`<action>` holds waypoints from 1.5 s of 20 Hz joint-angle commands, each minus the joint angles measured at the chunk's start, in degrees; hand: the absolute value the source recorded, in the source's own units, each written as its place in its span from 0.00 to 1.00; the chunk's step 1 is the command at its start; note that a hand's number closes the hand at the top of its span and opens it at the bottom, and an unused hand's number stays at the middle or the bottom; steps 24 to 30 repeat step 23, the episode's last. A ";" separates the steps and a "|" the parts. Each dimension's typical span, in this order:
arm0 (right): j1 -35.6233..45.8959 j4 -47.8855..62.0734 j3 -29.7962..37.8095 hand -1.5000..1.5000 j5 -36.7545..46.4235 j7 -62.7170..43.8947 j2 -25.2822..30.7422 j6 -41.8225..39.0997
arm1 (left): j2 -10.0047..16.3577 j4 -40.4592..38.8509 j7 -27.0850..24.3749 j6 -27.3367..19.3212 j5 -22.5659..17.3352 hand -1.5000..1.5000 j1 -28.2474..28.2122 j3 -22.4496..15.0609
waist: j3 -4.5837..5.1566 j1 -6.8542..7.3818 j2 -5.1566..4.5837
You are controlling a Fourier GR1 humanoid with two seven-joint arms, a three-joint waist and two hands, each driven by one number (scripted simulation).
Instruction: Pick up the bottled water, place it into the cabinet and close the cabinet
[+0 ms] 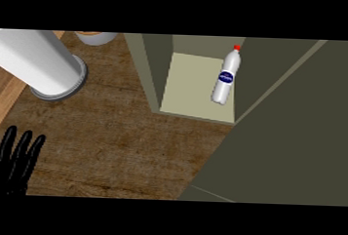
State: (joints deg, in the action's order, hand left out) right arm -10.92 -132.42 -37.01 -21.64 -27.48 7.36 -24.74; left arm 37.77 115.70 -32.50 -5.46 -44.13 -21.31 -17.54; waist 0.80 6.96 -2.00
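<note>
The bottled water [226, 77], clear with a red cap and a blue label, stands inside the open cabinet [196, 86] on its pale shelf, near the right wall. The cabinet's door [291, 143] is swung open and fills the right side of the view. My left hand [13, 160] rests at the lower left edge, fingers straight and pointing up, far from the bottle. My right hand does not show.
A large white cylinder on a grey base [42, 61] stands at the upper left. A pale round container [97, 37] peeks in at the top edge. A lighter wooden strip [5, 91] runs along the left of the brown counter [118, 142].
</note>
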 commanded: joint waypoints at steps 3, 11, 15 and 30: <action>3.16 6.50 8.27 1.00 2.29 2.81 -7.01 14.18 | 0.14 -0.30 -0.26 0.44 -0.49 0.00 -0.64 0.78 | -0.22 -1.09 -0.41; 19.47 19.62 17.36 1.00 0.10 4.15 -7.21 25.80 | 0.22 -0.25 0.08 2.10 -1.06 0.00 -0.75 0.22 | -0.41 1.89 -0.39; 32.13 31.11 19.62 1.00 -0.92 4.68 -7.30 33.54 | 0.12 -1.03 0.42 3.16 -1.62 0.00 -0.23 0.07 | -0.52 1.88 -0.16; 56.97 57.30 23.97 1.00 -8.33 9.96 -7.34 40.36 | -0.56 -2.83 -0.02 3.77 -1.24 0.00 -0.13 0.79 | -0.72 0.25 0.52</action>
